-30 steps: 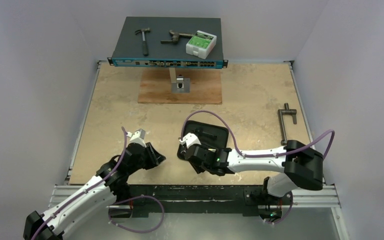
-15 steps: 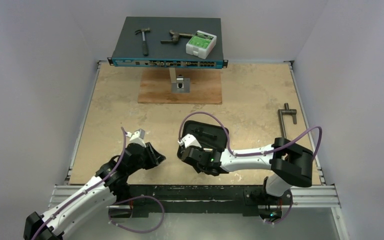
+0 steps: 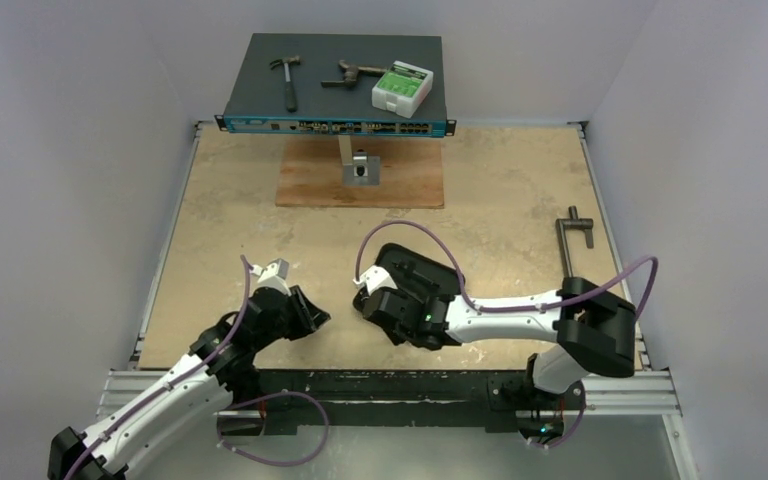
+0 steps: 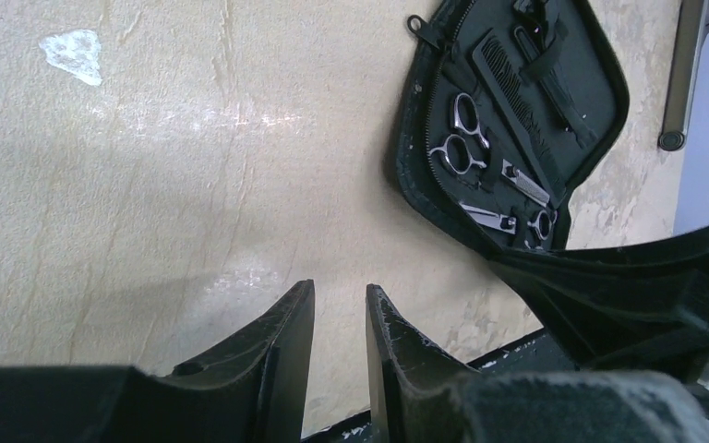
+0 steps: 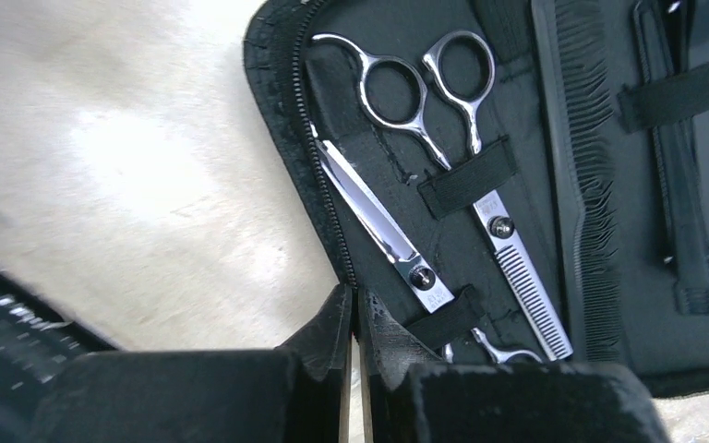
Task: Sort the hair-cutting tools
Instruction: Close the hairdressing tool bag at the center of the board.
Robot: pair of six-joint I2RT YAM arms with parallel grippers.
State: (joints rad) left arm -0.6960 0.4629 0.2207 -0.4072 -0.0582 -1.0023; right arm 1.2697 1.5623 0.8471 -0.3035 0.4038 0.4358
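A black zip case [image 3: 438, 268] lies open in the middle of the table. Strapped inside it are two silver scissors [image 5: 376, 219] [image 5: 520, 269], a long black comb [image 5: 580, 175] and a thin black clip [image 5: 686, 198]. My right gripper [image 5: 352, 293] [image 3: 366, 301] is shut, its tips against the zipper rim at the case's near left edge; whether they pinch the rim I cannot tell. To the left of the case, my left gripper [image 4: 340, 288] [image 3: 318, 318] hovers over bare table, jaws slightly apart, with nothing between them. The left wrist view also shows the case [image 4: 413, 175].
A dark flat box [image 3: 335, 100] at the back carries a hammer [image 3: 287, 80], a rusty tool [image 3: 352, 73] and a white-green box [image 3: 401, 88]. In front of it lies a wooden board [image 3: 305, 180] with a small metal block [image 3: 361, 168]. A grey T-bar [image 3: 567, 248] lies at the right.
My right gripper has closed and stayed nearly in place, while the case has shifted slightly right. The left arm has not moved.
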